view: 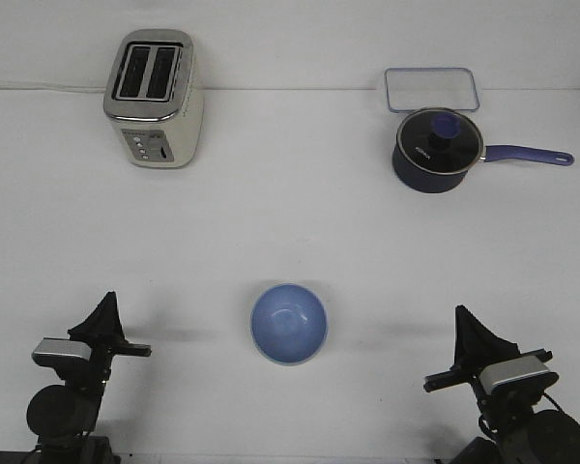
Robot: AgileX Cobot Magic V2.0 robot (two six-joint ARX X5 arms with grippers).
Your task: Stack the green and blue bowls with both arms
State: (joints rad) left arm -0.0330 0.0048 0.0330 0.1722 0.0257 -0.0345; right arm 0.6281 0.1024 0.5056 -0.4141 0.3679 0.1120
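Observation:
A light periwinkle blue bowl stands upright on the white table, near the front and midway between the arms. A pale rim shows along its lower edge; I cannot tell whether another bowl sits under it. No separate green bowl is in view. My left gripper is at the front left, well apart from the bowl, its fingers together and holding nothing. My right gripper is at the front right, also apart from the bowl, fingers together and holding nothing.
A cream toaster stands at the back left. A dark blue lidded saucepan with a long handle pointing right stands at the back right, with a clear plastic container just behind it.

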